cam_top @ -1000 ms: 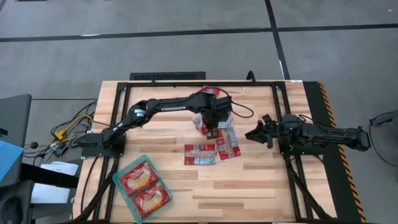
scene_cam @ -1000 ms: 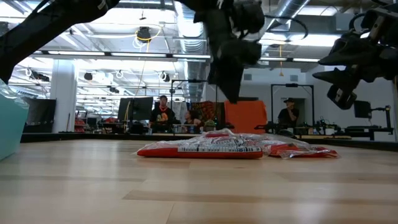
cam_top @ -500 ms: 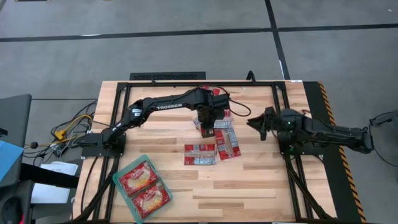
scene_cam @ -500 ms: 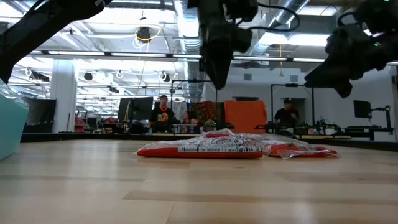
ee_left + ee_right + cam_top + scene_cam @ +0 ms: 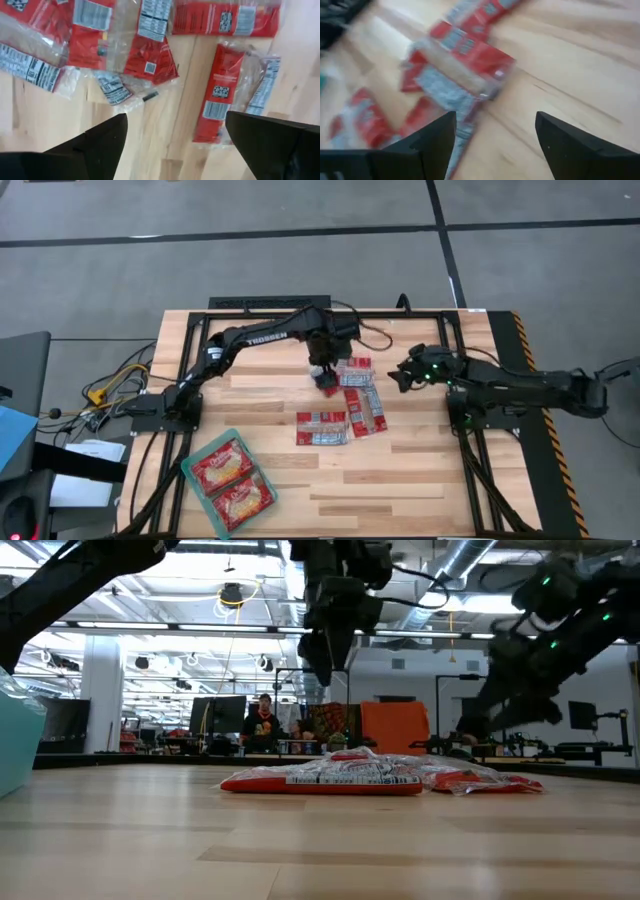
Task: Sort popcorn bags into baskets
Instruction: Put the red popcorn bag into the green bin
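Several red popcorn bags (image 5: 352, 402) lie flat in a loose pile on the wooden table's middle, also seen low across the table (image 5: 330, 778). My left gripper (image 5: 325, 376) hovers open above the pile's far left end, over the bags (image 5: 150, 50), fingers pointing down. From the right, my open right gripper (image 5: 400, 376) leans in toward the pile, its fingers above bare wood just right of the bags. The teal basket (image 5: 186, 470) at the near left holds two squarish bags (image 5: 232, 480) lying flat side by side.
Black frame rails (image 5: 452, 360) run along the table's far and side edges, with both arm bases on them. Bare wood lies near the front and right of the pile. The basket's wall (image 5: 12, 740) shows at the low view's left edge. People stand in the room beyond.
My left gripper has moved toward the table's far edge and a little left, rising slightly above the pile. My right gripper has swung toward the pile, leftward and down, tipping its fingers toward the table. The bags lie as before.
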